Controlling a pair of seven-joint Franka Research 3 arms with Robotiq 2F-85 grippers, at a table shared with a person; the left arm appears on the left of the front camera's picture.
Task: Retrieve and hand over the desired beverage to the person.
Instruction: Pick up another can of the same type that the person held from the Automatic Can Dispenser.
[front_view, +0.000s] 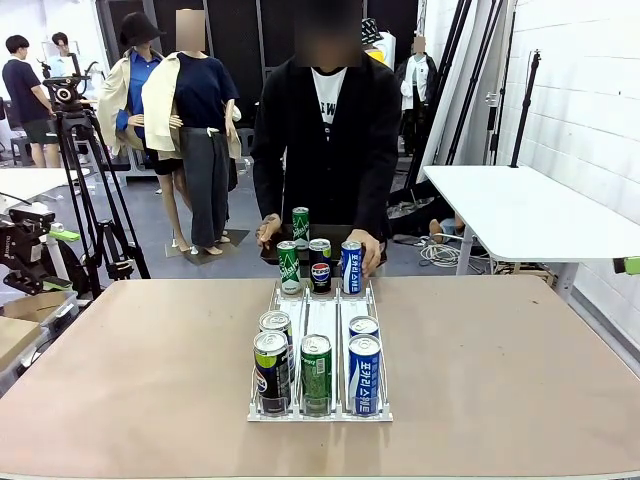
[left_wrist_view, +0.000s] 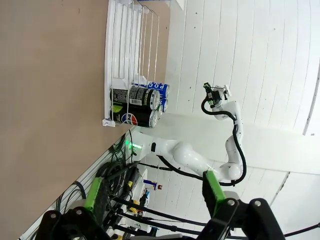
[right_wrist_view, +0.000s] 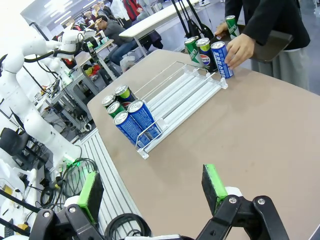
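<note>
While the person in a long black jacket (front_view: 300, 150) rested a hand (front_view: 368, 250) on a blue drink can (front_view: 351, 266) at the far end of the white wire rack (front_view: 322, 315), the black, green-padded left gripper (left_wrist_view: 154, 192) and right gripper (right_wrist_view: 152, 187) both stood spread and empty.

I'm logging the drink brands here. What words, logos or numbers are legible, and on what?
"POC", cut off: blue can in the rack.
Pepsi globe logo, no word legible: black can at the far end.
Lettering on the green cans and the T-shirt: too blurred or hidden to read.
</note>
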